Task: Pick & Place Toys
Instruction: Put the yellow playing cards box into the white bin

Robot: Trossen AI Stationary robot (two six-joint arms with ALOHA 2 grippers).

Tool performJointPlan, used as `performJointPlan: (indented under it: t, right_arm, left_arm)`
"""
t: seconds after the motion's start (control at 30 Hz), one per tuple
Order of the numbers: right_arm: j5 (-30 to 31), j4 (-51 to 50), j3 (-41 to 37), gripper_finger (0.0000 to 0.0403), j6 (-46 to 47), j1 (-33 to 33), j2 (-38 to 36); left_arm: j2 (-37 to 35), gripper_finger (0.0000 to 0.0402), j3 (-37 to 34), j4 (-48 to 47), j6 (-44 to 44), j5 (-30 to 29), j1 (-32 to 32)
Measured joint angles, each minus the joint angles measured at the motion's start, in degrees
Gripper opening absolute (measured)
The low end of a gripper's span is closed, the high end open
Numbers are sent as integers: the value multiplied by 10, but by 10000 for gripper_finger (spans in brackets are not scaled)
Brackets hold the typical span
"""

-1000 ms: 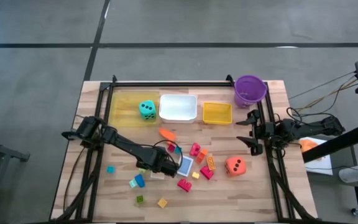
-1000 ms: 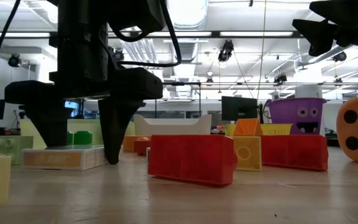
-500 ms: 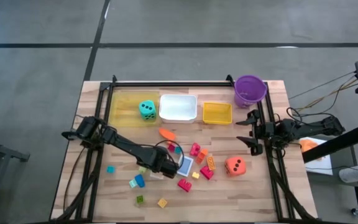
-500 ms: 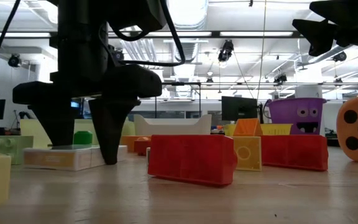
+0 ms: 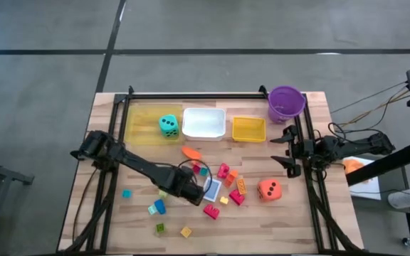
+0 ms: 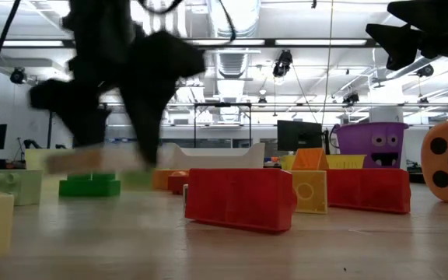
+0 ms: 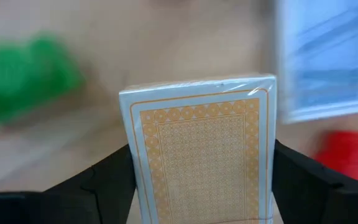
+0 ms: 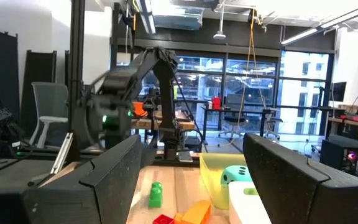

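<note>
Orange card deck [image 7: 201, 155] sat clamped between the left gripper's [image 7: 202, 186] fingers, just clear of the worktop [image 5: 290, 213]; it needed a level, steady carry to avoid slipping. Right gripper [image 5: 285, 151], fingers parted and empty, waited by the worktop's right edge.

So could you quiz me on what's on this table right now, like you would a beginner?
1. True or false: the left hand is gripping an orange-backed pack of cards.
2. Which tray holds the teal die? A) the white tray B) the clear yellow tray C) the small yellow tray
3. Fill in: the orange die lies on the table nearer the ____ arm.

Key: 1 true. 2 B. 3 right; its hand waits open at the table's edge, below the purple bucket.
</note>
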Motion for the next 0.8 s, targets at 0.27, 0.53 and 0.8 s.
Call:
performJointPlan:
  t: [0.27,0.53,0.8]
  right_arm:
    - [0,0,0,280,0,0,0]
    - [0,0,0,280,-3,0,0]
    - [0,0,0,280,-2,0,0]
  left_arm:
    - [-32,291,75,-14,138,-76,20]
    - [-38,291,162,-76,384,-126,113]
    - [-38,291,203,-94,594,-100,259]
